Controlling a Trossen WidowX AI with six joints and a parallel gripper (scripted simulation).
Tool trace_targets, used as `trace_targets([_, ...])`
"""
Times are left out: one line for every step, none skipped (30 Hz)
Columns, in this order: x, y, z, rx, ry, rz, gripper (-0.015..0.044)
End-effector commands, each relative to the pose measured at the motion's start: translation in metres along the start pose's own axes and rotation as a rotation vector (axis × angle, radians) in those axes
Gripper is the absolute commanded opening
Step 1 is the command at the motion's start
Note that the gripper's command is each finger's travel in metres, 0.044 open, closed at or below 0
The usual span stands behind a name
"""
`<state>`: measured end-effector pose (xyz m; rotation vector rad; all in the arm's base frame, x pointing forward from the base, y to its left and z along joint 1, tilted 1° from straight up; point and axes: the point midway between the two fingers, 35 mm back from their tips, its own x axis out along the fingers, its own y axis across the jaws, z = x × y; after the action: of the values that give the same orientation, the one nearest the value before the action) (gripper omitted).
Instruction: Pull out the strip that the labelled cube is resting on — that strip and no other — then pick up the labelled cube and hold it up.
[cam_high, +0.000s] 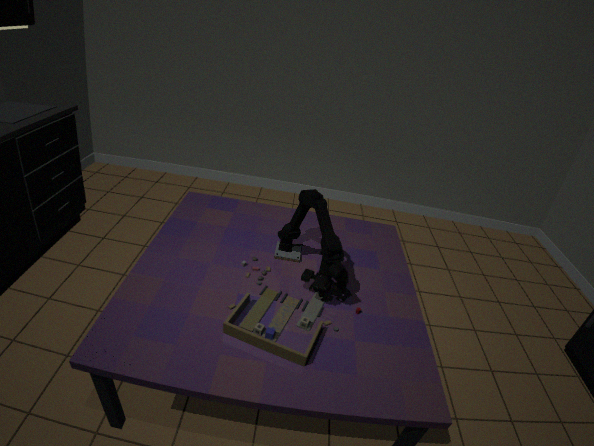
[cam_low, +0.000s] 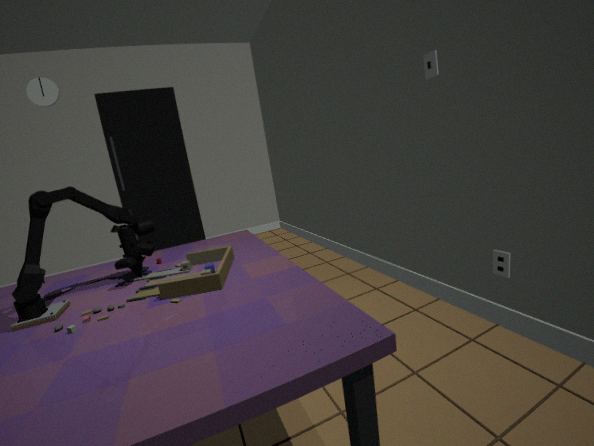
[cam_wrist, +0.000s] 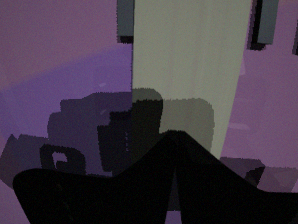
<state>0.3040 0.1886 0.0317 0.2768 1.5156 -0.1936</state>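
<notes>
The arm (cam_high: 320, 225) is arching up from its base and folding steeply down, with the wrist pointing nearly straight downward. The claw (cam_high: 329, 295) is hanging low with its fingers pressed fully together, gripping nothing between them.
</notes>
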Motion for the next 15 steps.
trace_targets([0.006,-0.003,-0.014,-0.001,0.023,-0.017,0.0])
trace_targets([0.006,-0.003,-0.016,-0.001,0.023,-0.017,0.0])
trace_targets([0.006,-0.003,-0.017,-0.001,0.023,-0.017,0.0])
trace_targets([0.006,-0.003,-0.019,-0.001,0.023,-0.017,0.0])
trace_targets([0.006,-0.003,-0.02,-0.001,0.023,-0.017,0.0])
trace_targets([0.006,-0.003,-0.022,-0.001,0.024,-0.017,0.0])
trace_targets([0.006,-0.003,-0.024,-0.001,0.024,-0.017,0.0])
trace_targets([0.006,-0.003,-0.025,-0.001,0.024,-0.017,0.0])
trace_targets([0.006,-0.003,-0.027,-0.001,0.024,-0.017,0.0])
trace_targets([0.006,-0.003,-0.028,-0.001,0.024,-0.017,0.0])
trace_targets([0.006,-0.003,-0.03,-0.001,0.024,-0.017,0.0])
trace_targets([0.006,-0.004,-0.031,-0.001,0.025,-0.017,0.0])
trace_targets([0.006,-0.004,-0.033,-0.001,0.025,-0.017,0.0])
trace_targets([0.006,-0.004,-0.035,-0.001,0.025,-0.017,0.0])
trace_targets([0.006,-0.004,-0.036,-0.001,0.025,-0.017,0.0])
